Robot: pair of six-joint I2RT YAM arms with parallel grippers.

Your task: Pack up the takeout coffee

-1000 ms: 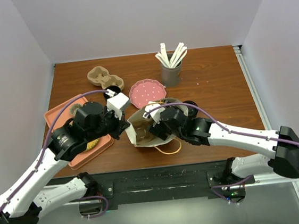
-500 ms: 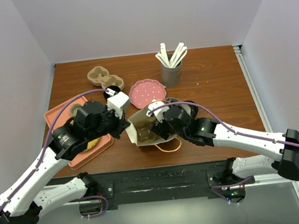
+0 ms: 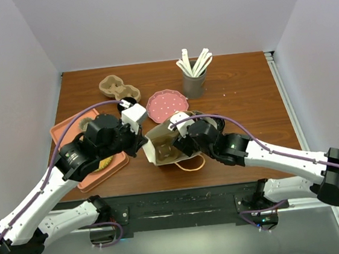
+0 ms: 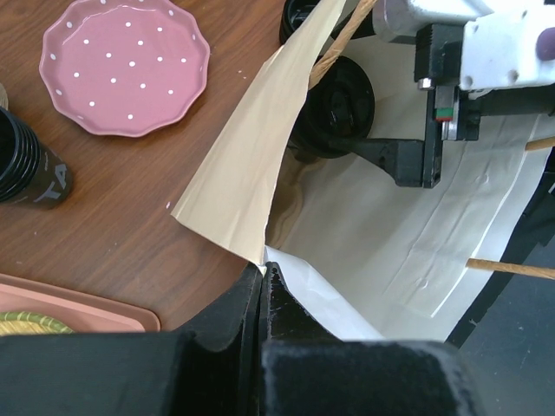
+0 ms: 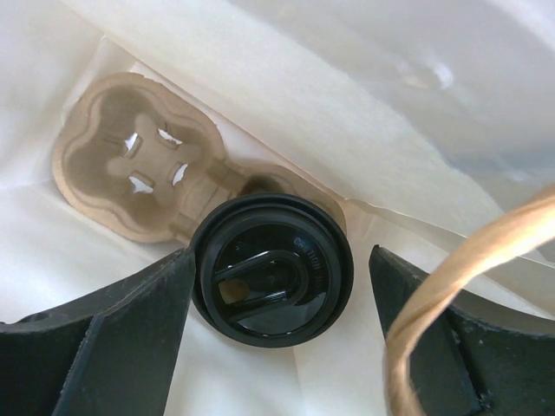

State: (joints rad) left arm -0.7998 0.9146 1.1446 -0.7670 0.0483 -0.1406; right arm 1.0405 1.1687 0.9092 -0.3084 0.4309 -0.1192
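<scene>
A brown paper bag (image 3: pixel 162 157) lies open on the table. My left gripper (image 4: pixel 263 270) is shut on the bag's rim and holds the mouth open. Inside the bag, a coffee cup with a black lid (image 5: pixel 271 269) sits in one pocket of a cardboard carrier (image 5: pixel 121 173). My right gripper (image 5: pixel 277 286) reaches into the bag and is open. Its fingers stand on either side of the lid: the left one is close against the lid's edge, while a gap remains on the right. A rope handle (image 5: pixel 451 269) curves in front of the right finger.
A second black-lidded cup (image 3: pixel 128 102), an empty cardboard carrier (image 3: pixel 117 87) and a pink dotted plate (image 3: pixel 167 104) lie behind the bag. A grey holder with white stirrers (image 3: pixel 194 76) stands farther back. An orange tray (image 3: pixel 72 128) lies under my left arm.
My right gripper's jaws have narrowed a little around the cup lid, and that arm has shifted slightly inside the bag. The left gripper keeps its hold on the rim.
</scene>
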